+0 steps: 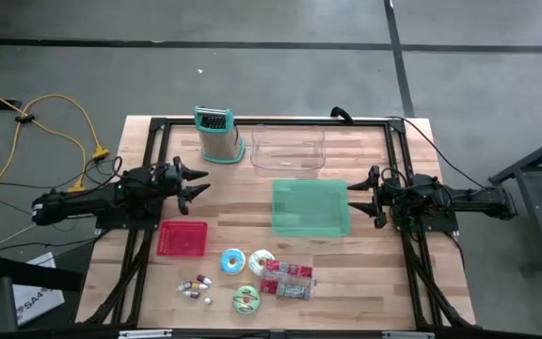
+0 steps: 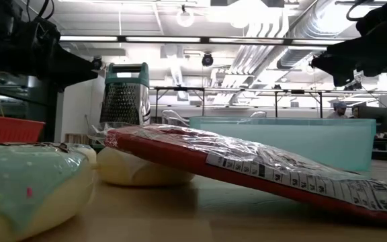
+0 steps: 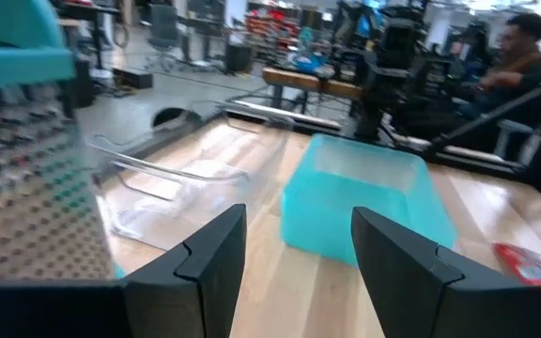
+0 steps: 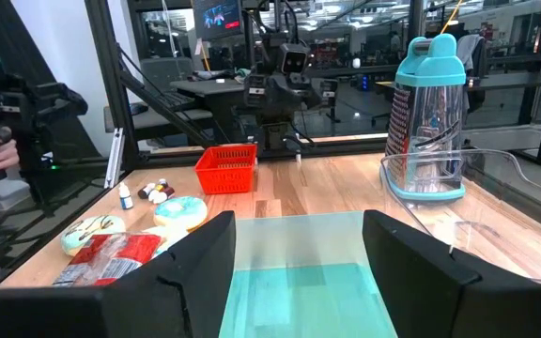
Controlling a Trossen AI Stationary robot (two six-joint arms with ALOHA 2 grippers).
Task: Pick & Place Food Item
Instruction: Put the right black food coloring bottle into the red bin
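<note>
In the high view the left gripper [image 1: 200,182] is seen at centre left, its jaws spread wide and empty, just above the red basket [image 1: 183,238]. The right gripper [image 1: 358,195] is held wide too, at the right edge of the teal bin [image 1: 310,208]. The food – 3 donuts [image 1: 232,261] and a packet [image 1: 287,279] – is laid at bottom centre of the desk [image 1: 365,282], well apart from both grippers.

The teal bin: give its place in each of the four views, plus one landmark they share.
High view: teal bin at table centre, between both grippers.
Low view: bin in the background, behind the red packet.
Left wrist view: bin straight ahead, beyond the open fingers.
Right wrist view: bin directly below, between the open fingers.
Shared landmark: the grater.
</note>
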